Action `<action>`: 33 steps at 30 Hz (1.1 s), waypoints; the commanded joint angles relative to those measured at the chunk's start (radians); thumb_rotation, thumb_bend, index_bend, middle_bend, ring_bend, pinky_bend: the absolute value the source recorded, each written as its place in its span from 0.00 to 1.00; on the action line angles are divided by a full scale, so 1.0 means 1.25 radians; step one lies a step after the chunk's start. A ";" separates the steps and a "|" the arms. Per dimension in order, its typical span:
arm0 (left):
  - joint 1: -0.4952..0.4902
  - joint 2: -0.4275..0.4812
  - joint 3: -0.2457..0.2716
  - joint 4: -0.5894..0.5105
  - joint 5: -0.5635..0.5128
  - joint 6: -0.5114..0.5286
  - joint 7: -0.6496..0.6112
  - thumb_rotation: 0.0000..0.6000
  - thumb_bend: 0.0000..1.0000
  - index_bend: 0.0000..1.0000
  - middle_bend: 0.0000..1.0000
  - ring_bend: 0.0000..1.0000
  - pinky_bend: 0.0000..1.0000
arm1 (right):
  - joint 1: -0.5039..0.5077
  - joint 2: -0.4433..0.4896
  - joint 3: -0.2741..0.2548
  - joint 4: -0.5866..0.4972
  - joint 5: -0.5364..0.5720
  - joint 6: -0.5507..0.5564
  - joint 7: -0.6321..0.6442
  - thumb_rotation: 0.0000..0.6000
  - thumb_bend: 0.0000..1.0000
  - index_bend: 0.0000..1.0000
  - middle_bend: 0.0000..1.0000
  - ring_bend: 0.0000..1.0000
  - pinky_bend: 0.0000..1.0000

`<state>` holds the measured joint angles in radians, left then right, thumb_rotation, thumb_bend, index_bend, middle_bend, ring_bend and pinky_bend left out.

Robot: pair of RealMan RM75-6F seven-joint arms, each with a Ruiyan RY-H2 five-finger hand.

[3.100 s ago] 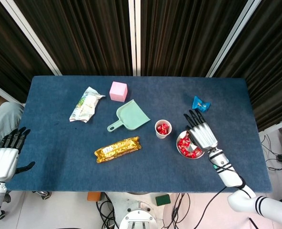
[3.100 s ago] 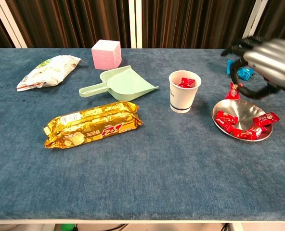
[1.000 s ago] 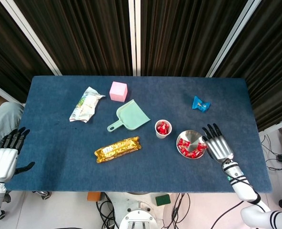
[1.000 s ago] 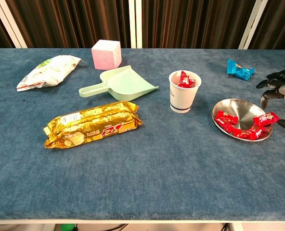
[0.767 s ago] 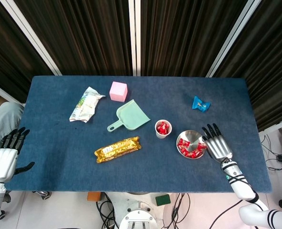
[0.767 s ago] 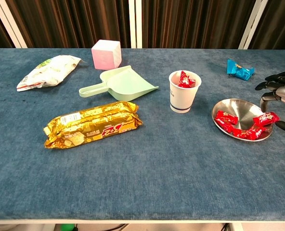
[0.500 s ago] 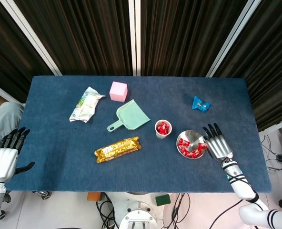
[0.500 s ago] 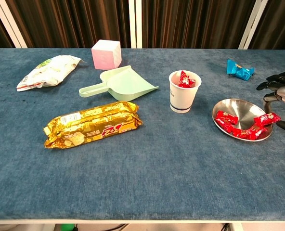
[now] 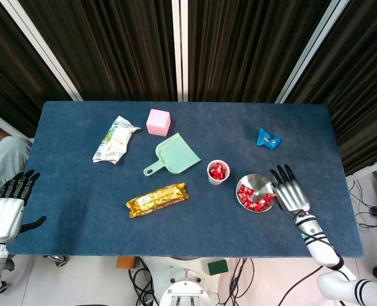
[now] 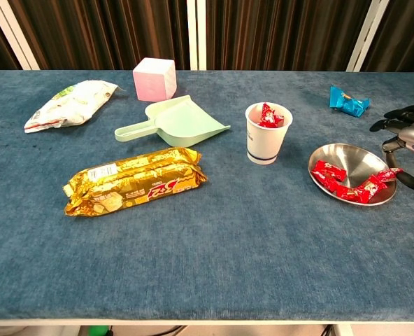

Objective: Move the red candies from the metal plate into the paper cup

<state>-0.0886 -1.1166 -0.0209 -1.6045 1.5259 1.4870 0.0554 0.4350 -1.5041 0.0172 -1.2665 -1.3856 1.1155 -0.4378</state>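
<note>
Chest view shows the metal plate (image 10: 352, 159) as the landmark for this step: several red candies (image 10: 347, 186) lie in its near half, and the paper cup (image 10: 267, 133), already with some candies in it, stands to the left of the plate, near but not touching.

The step in hand, as I judge it, is to take the next candy from the plate. To do it well, the right hand (image 10: 407, 143) should come over the plate from its right edge, lower the fingertips onto one wrapper only, and pinch it by the twisted end, because the wrappers are thin and will probably slip on the smooth metal. The plate is light, so pressing sideways may push it toward the cup.

In the head view the right hand (image 9: 290, 193) sits just right of the plate (image 9: 255, 183), palm down, fingers spread and pointing away from the robot. One red candy's end lies right by its thumb and finger, but whether they hold it is too small to tell.

The left hand (image 9: 7, 208) is far left of the plate, past the table edge, fingers apart and empty.
</note>
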 commanded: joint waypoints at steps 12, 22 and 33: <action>0.000 0.000 0.001 -0.001 0.002 0.001 0.000 1.00 0.09 0.07 0.05 0.01 0.14 | -0.005 0.026 0.024 -0.034 -0.062 0.086 0.049 1.00 0.50 0.67 0.11 0.00 0.00; 0.000 0.000 0.001 -0.003 0.002 0.000 0.005 1.00 0.09 0.07 0.05 0.01 0.14 | 0.055 0.070 0.106 -0.166 -0.086 0.108 -0.001 1.00 0.50 0.69 0.11 0.00 0.00; -0.002 0.001 -0.004 0.000 -0.009 -0.006 -0.001 1.00 0.10 0.07 0.05 0.01 0.14 | 0.153 -0.033 0.153 -0.136 -0.021 0.012 -0.109 1.00 0.48 0.70 0.11 0.00 0.00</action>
<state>-0.0914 -1.1156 -0.0250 -1.6050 1.5145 1.4792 0.0537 0.6205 -1.5371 0.2047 -1.4445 -1.4186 1.1387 -0.5667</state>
